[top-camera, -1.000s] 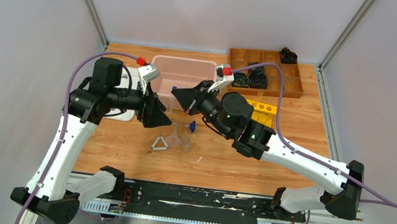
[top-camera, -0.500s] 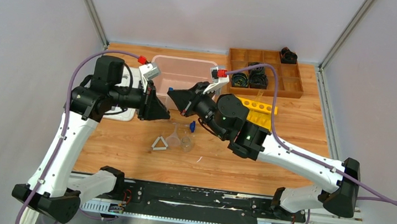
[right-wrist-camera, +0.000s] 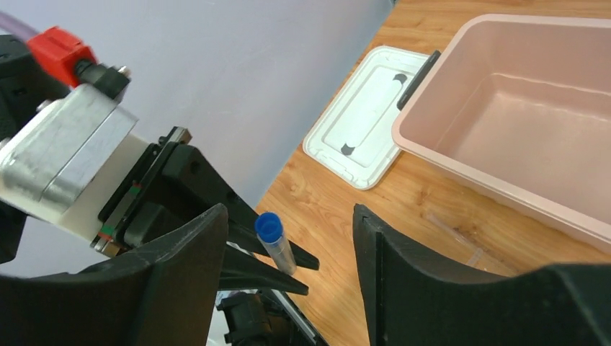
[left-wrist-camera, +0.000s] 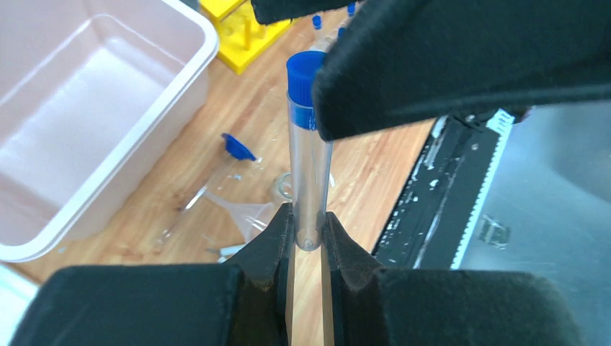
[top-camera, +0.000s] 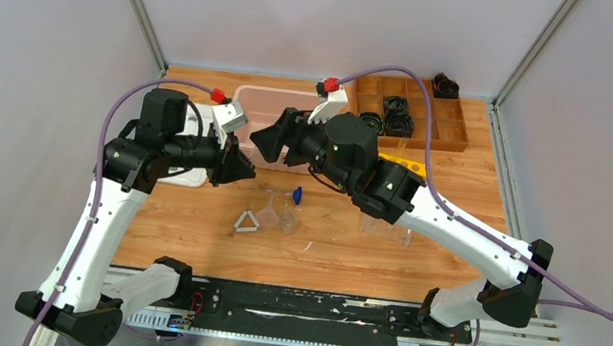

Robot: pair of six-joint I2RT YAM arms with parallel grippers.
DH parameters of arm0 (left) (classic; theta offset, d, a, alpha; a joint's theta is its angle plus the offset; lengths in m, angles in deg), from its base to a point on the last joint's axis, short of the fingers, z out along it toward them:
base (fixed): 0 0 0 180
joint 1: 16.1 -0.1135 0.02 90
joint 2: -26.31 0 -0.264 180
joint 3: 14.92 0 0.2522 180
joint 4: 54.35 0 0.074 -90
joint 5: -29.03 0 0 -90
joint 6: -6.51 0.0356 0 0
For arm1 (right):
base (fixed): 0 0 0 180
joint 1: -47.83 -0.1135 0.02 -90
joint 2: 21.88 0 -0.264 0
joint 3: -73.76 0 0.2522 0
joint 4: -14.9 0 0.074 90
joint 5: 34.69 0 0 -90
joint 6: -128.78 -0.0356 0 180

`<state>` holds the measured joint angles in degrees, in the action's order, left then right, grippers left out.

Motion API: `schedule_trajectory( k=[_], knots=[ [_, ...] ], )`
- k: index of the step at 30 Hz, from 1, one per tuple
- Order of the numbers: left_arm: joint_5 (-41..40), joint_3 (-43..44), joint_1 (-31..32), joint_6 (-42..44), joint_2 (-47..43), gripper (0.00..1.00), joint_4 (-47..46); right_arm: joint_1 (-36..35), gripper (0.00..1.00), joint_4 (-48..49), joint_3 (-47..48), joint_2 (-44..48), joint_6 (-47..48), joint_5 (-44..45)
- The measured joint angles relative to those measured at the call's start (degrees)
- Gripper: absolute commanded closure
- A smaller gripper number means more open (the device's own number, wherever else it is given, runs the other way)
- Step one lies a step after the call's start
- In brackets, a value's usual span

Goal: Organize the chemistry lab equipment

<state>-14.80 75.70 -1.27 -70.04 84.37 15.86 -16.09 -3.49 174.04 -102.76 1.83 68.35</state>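
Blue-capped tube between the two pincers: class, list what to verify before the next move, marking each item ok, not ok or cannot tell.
1. Grip: left pincer shut on the lower end of the tube: ok.
2. Release: right pincer open, fingers apart from the tube: ok.
3. Seal: blue cap seated on the tube: ok.
4. Destination: free hole in the yellow rack: cannot tell, mostly out of view.

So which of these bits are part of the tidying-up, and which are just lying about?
Part of the job: clear plastic tube with a blue cap, held in the left gripper; clear funnel; small clear jar; white triangle.
Just lying about: black coiled bundles in the brown wooden tray; flat white lid.
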Motion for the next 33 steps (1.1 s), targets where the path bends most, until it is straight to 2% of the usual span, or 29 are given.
schedule_trajectory(
  k=[5, 11, 22, 26, 29, 31, 32, 33],
  knots=[
    [-2.40, -0.04, 0.00, 5.07, -1.01, 1.00, 0.04, 2.67, 0.47, -8.28, 7.98, -3.63, -0.35, -6.71],
    [-4.22, -0.90, 0.00, 8.85, -2.23, 1.00, 0.13, 3.34, 0.52, -13.25, 10.47, -6.21, -0.57, -13.20],
    [-6.36, -2.97, 0.00, 13.46, -3.19, 1.00, 0.79, 3.52, 0.61, -16.11, 11.89, -8.98, -0.52, -17.29],
    [-7.08, -3.67, 0.00, 15.10, -3.43, 1.00, 1.14, 3.74, 0.73, -16.17, 12.33, -9.44, -0.50, -17.99],
    [-7.43, -3.80, 0.00, 15.56, -3.48, 1.00, 1.38, 3.85, 0.76, -16.02, 12.33, -9.73, -0.57, -18.60],
    [-7.65, -3.87, 0.00, 15.65, -3.48, 1.00, 1.64, 3.87, 0.83, -16.02, 12.33, -9.92, -0.55, -18.95],
    [-7.72, -3.98, 0.00, 15.65, -3.48, 0.95, 1.77, 3.93, 0.89, -16.13, 12.33, -10.03, -0.52, -19.06],
    [-7.80, -4.04, 0.00, 15.61, -3.48, 0.83, 1.88, 3.96, 0.95, -16.28, 12.33, -10.05, -0.46, -19.08]
  ],
)
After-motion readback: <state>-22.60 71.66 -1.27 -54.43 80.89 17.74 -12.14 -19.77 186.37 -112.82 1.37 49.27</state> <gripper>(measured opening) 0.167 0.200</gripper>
